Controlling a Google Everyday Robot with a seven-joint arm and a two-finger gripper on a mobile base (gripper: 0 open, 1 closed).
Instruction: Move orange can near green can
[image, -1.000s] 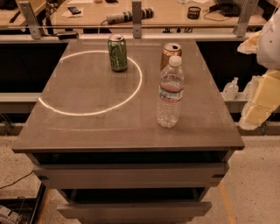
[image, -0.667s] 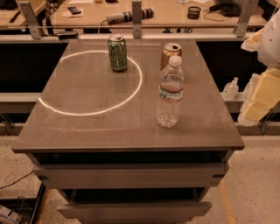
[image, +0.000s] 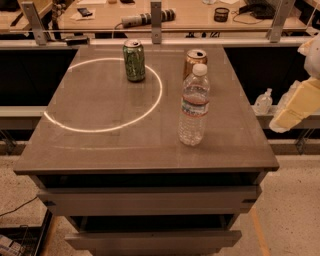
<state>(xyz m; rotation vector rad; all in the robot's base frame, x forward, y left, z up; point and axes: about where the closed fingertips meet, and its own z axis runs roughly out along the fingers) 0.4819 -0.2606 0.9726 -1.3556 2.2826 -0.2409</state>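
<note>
Although the task called for the orange can (image: 194, 62) to end up near the green can (image: 134, 61), nothing on the table (image: 100, 150) suggested that the move had begun. Taking the tabletop's centre as the dial, the orange can stood upright at about 1 o'clock, toward the far edge. The green can stood upright at about 11 o'clock, on the far arc of a pale ring of light (image: 102, 130) cast on the surface. A clear gap of bare tabletop lay between the two cans, so they were apart rather than side by side.

A clear water bottle (image: 193, 107) stood at about 4 o'clock. It was just in front of the orange can in this view and hid part of that can's lower body.

The gripper (image: 295, 107) hung off the table's right side at about 3 o'clock, well apart from both cans and touching nothing. Only a pale, blocky part of it showed at the frame's edge, but it was spread fully open. It carried nothing that could be seen.

By my reading, the whole job was left to do: reaching in from 3 o'clock, taking the orange can without knocking the bottle, and carrying it toward 11 o'clock beside the green can.
</note>
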